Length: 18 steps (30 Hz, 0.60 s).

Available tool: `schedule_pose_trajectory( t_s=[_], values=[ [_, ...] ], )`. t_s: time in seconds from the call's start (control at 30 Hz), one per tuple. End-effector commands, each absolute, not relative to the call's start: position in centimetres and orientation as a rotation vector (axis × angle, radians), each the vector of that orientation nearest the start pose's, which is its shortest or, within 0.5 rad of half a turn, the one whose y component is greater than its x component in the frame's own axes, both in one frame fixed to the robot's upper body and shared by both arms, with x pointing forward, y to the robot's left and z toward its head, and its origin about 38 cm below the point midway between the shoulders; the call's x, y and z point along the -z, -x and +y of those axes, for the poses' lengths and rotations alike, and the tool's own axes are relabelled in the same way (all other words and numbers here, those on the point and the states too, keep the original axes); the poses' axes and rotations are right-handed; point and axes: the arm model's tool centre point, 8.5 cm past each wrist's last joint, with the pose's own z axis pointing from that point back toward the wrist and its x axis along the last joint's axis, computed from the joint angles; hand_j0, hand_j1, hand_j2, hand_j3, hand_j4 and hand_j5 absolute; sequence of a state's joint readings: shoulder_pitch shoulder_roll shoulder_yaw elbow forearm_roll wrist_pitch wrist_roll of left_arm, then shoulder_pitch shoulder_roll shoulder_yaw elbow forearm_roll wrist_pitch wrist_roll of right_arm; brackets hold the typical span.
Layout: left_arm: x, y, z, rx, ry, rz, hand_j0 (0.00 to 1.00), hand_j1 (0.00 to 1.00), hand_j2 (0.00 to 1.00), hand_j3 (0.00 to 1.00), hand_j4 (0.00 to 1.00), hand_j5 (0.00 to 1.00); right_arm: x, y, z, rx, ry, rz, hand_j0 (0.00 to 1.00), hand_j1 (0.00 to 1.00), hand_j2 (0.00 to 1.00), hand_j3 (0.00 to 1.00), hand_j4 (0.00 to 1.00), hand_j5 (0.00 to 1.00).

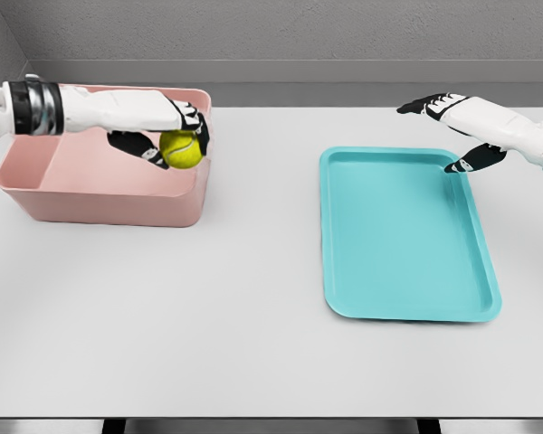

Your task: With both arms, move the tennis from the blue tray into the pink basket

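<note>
Head view, yellow-green fuzzy tennis ball [182, 149] pinched in left hand [167, 129] over pink basket [100, 204] at bench's far left corner, right hand [460, 127] spread above blue tray [407, 307].

Two glossy white arms, smooth rounded shells, pretty clean render. Left arm [100, 108] with a dark ribbed band near the frame edge, black and grey rings stacked together, then plain white forearm. Left hand [167, 131] white on the back with black fingers and little white patches at the joints. Right hand [462, 127] same deal: white back, black fingertips, black-and-white segments along the knuckles. Right arm [529, 136] white with a dark ring just at the frame edge.
</note>
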State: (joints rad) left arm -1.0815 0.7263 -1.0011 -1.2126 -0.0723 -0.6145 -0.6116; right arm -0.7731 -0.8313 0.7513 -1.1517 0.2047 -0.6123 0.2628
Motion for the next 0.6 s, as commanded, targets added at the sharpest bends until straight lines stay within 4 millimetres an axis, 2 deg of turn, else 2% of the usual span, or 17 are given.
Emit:
schedule_pose_trajectory(
  t_s=[0.0,0.2,0.3,0.33,0.37,0.4,0.47,0.57],
  values=[
    [-27.2,-50.4,26.8,2.051,-0.226,-1.432,0.39,0.39,0.39,0.39,0.39,0.39,-22.4,-47.6,-35.7,-1.695,0.454,-1.577,1.0,1.0,1.0,1.0,1.0,1.0],
    [-25.7,-52.7,27.8,1.983,-0.265,-1.367,0.39,0.39,0.39,0.39,0.39,0.39,-22.4,-47.6,-35.8,-1.695,0.455,-1.575,1.0,1.0,1.0,1.0,1.0,1.0],
    [-25.6,-53.0,28.1,1.966,-0.269,-1.363,0.4,0.4,0.4,0.4,0.4,0.4,-22.4,-47.6,-35.7,-1.695,0.454,-1.577,1.0,1.0,1.0,1.0,1.0,1.0],
    [-25.6,-53.0,28.2,1.971,-0.277,-1.356,0.45,0.45,0.45,0.45,0.45,0.45,-22.4,-47.6,-35.7,-1.695,0.454,-1.577,1.0,1.0,1.0,1.0,1.0,1.0],
    [-26.1,-53.1,28.5,1.959,-0.3,-1.371,0.67,0.67,0.67,0.67,0.67,0.67,-22.4,-47.6,-35.8,-1.695,0.455,-1.575,1.0,1.0,1.0,1.0,1.0,1.0],
    [-26.2,-53.2,28.4,1.948,-0.309,-1.389,0.8,0.8,0.8,0.8,0.8,0.8,-22.4,-47.6,-35.7,-1.695,0.454,-1.577,1.0,1.0,1.0,1.0,1.0,1.0],
    [-26.2,-53.1,28.9,1.946,-0.318,-1.383,0.87,0.87,0.87,0.87,0.87,0.87,-22.4,-47.6,-35.7,-1.695,0.454,-1.577,1.0,1.0,1.0,1.0,1.0,1.0],
    [-26.3,-53.1,29.1,1.951,-0.33,-1.372,0.9,0.9,0.9,0.9,0.9,0.9,-22.4,-47.6,-35.7,-1.695,0.454,-1.577,1.0,1.0,1.0,1.0,1.0,1.0]
  ],
)
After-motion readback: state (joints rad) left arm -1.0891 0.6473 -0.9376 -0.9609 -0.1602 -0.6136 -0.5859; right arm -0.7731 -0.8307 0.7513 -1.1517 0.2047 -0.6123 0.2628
